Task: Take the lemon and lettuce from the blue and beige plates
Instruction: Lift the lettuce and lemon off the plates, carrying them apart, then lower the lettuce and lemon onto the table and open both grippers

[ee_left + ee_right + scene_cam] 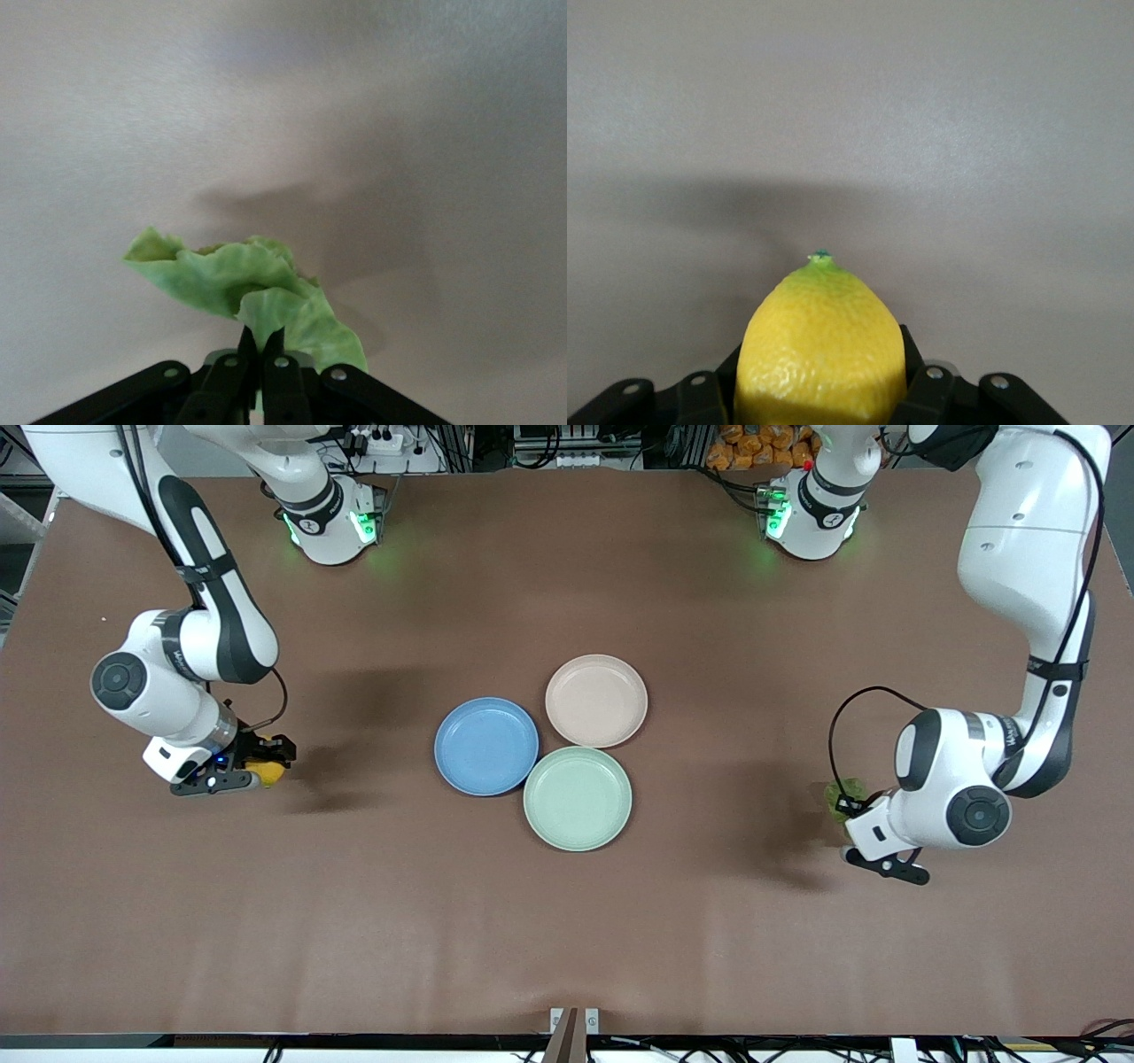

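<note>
Our left fingers [260, 347] are pinching the lettuce [244, 288] at its lower edge; it is drooping, soft and light, likely to tear. Our right fingers [908, 390] are clamping the lemon [819, 350] at its wide middle; it seems firm, smooth, possibly slippery. Both are hanging over bare bench [567, 939] at opposite ends, well apart from the empty blue [486, 746], beige [596, 701] and green [578, 798] plates.

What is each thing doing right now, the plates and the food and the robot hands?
lemon: held in the right gripper, over bare table.
lettuce: pinched in the left gripper, over bare table.
blue plate: empty.
beige plate: empty.
mint-green plate: empty, nearest the front camera.
</note>
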You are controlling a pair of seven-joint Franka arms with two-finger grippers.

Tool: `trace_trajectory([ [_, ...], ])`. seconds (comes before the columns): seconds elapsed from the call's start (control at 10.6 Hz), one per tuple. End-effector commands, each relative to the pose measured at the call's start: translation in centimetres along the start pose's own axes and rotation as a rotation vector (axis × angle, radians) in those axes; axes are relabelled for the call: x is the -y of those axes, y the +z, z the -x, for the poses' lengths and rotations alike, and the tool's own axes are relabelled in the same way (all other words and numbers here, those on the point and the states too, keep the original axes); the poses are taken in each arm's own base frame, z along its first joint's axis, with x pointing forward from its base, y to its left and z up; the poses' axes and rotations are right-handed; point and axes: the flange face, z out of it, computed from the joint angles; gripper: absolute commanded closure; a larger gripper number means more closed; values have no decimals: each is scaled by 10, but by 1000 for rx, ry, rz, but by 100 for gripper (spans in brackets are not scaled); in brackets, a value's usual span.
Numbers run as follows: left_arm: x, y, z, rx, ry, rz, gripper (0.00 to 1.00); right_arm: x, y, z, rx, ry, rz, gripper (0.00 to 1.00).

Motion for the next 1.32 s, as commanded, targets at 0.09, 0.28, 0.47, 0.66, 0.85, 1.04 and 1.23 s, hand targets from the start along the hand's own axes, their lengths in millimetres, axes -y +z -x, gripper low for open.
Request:
trace_trajectory([
  [0.09,1,-1,-5,-5,60,-8,100,-1,9,12,-36,-13,9,66],
  [0.28,-5,-1,-6,-8,54,8,1,-1,21,14,-43,-13,12,66],
  [0.47,-12,-9,-7,-20,49,8,0,-2,35,18,-33,-11,11,66],
  [0.66,-32,-24,-10,-37,28,3,0,-2,50,18,-40,-13,14,66],
  [0.85,-56,-42,-11,-56,-34,17,0,-5,60,18,-46,-22,17,66],
  [1.04,-69,-58,-7,-71,-97,17,0,-10,65,19,-38,-15,16,60],
  [1.23,-79,-69,-5,-85,-108,21,0,-12,67,16,-38,-7,14,15],
])
